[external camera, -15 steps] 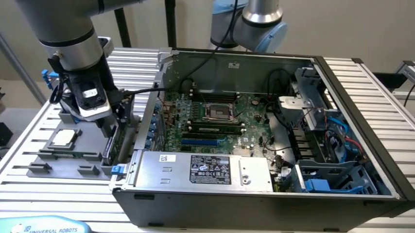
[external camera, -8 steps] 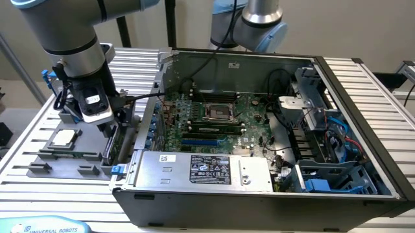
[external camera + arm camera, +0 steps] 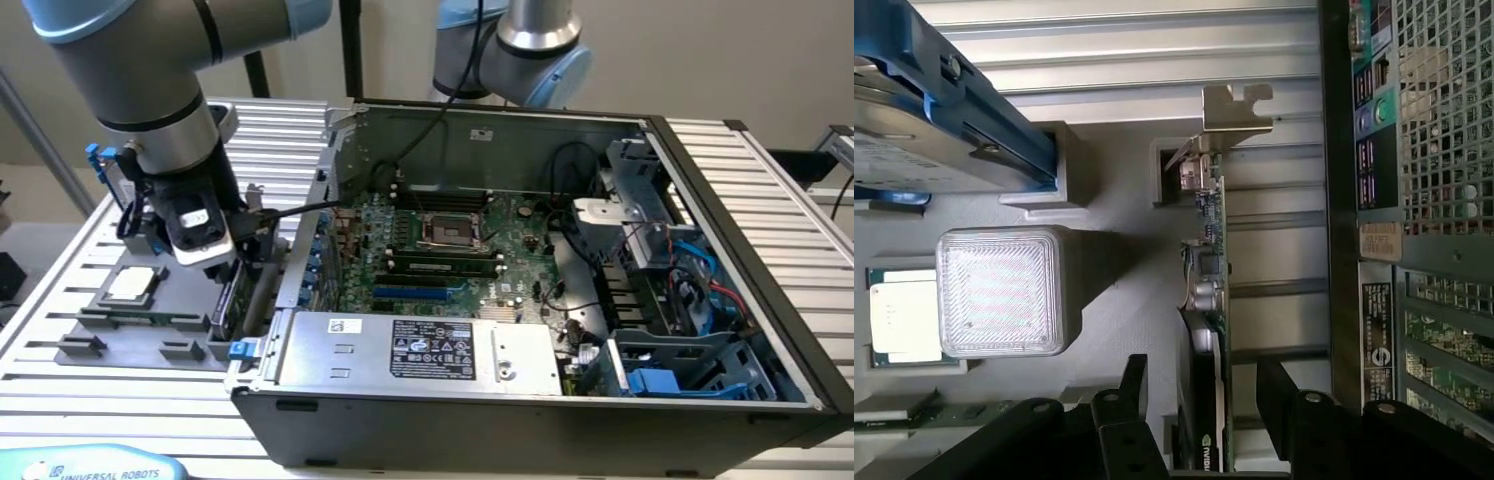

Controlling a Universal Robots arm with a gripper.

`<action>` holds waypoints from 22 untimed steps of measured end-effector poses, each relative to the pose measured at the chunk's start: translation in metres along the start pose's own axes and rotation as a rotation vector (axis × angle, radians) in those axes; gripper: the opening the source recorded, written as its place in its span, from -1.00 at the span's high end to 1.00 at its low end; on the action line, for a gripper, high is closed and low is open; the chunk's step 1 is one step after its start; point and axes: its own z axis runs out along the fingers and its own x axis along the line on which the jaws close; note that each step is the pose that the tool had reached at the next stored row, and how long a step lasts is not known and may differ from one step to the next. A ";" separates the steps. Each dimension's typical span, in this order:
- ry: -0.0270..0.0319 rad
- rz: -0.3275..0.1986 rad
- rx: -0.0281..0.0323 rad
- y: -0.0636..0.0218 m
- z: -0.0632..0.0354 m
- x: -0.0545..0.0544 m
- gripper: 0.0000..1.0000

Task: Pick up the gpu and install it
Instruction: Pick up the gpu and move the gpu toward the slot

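Observation:
The gpu (image 3: 1209, 260) stands on its long edge in a slot of the grey holder tray (image 3: 120, 335), just outside the open computer case (image 3: 534, 400). I see it edge-on in the wrist view, greenish board and black face, with its silver bracket (image 3: 1234, 108) at the far end. In the exterior view the card (image 3: 227, 300) sits directly under my gripper (image 3: 224, 262). My gripper (image 3: 1204, 400) is open and straddles the card. One black finger (image 3: 1137, 395) is on each side, and small gaps separate both from the card.
On the tray lie a square silver CPU chip (image 3: 134, 284) and a hard drive in a blue frame (image 3: 924, 110). The case's rear wall (image 3: 1414, 200) is close beside the card. Inside the case are the motherboard (image 3: 441, 250) and power supply (image 3: 427, 350). A second arm (image 3: 534, 50) stands behind.

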 end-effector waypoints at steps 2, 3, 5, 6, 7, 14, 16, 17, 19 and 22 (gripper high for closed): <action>0.0000 0.000 0.0000 0.0002 0.0021 0.000 -0.12; 0.0000 0.000 0.0000 0.0005 0.0024 0.000 -0.12; 0.0000 0.000 0.0000 0.0008 0.0025 0.000 -0.12; 0.0000 0.000 -0.0001 0.0011 0.0025 0.000 -0.12; -0.0001 0.000 -0.0001 0.0014 0.0025 0.000 -0.12; 0.0000 0.000 0.0000 0.0033 0.0031 0.001 -0.12; 0.0000 0.000 0.0000 0.0040 0.0032 0.001 -0.08; 0.0000 0.000 0.0000 0.0044 0.0033 0.001 0.06; 0.0000 0.000 0.0000 0.0053 0.0034 0.001 0.06; -0.0002 0.000 -0.0001 0.0061 0.0038 0.001 0.06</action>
